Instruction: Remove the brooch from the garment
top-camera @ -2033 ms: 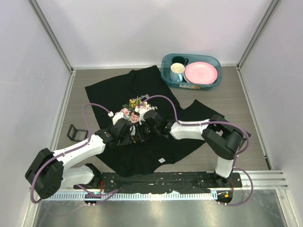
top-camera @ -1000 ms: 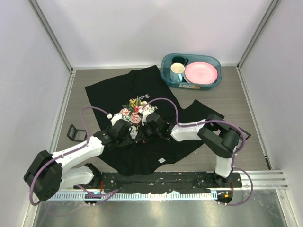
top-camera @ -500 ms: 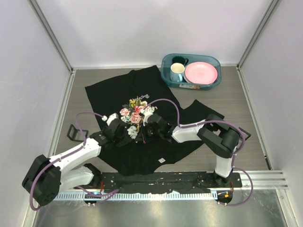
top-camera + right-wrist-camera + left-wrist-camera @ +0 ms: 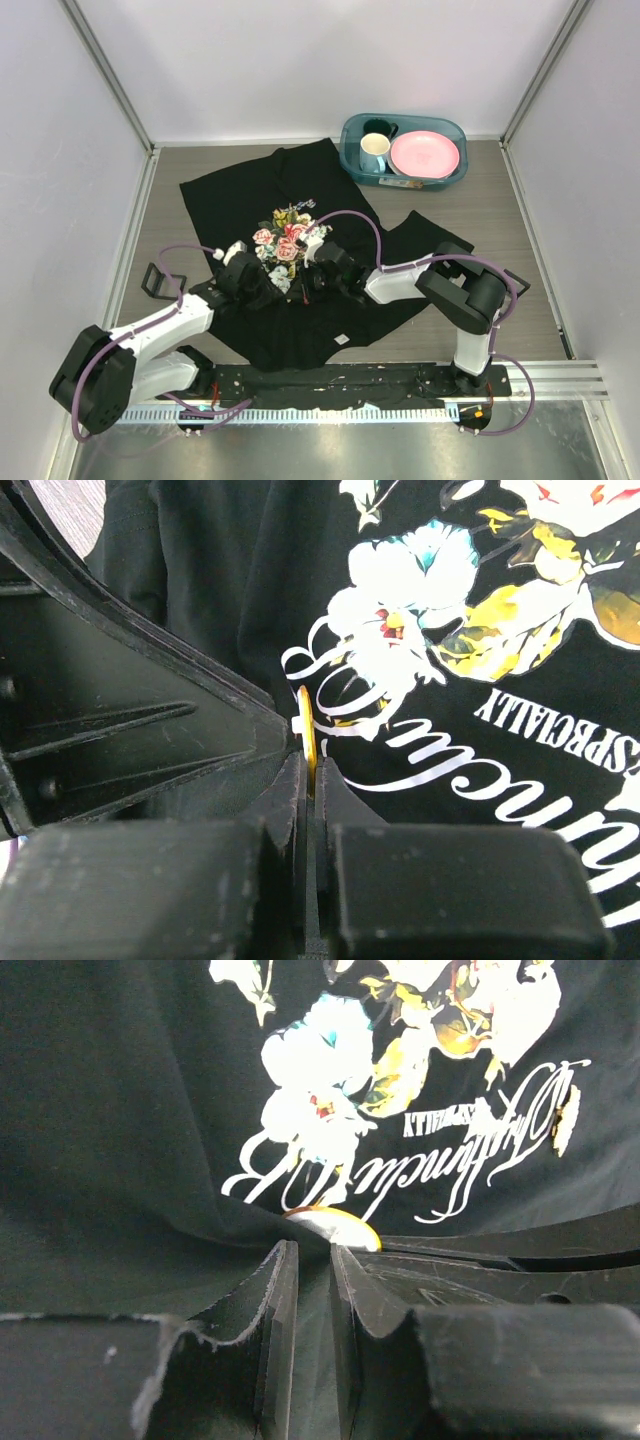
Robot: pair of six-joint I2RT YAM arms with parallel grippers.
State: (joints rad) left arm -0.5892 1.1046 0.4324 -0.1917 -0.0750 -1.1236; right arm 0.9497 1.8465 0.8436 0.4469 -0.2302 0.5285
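right gripper [image 4: 310,768] clamped edge-on around the brooch [image 4: 309,730], a thin yellow disc standing by the white lettering. left gripper [image 4: 310,1252] is still part open just beside it, pinching nothing yet. once it has a grip, best to draw them apart slowly, keeping the cloth taut.

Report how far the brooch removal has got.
Done: the approach and the grip. The right tool and the left tool meet at the brooch.
In hand: the right tool pinches the brooch by its edge, and the left tool holds nothing yet, its fingers apart right beside it.
Left: the brooch sits against the fabric, not yet off, so it likely has to be pulled free.
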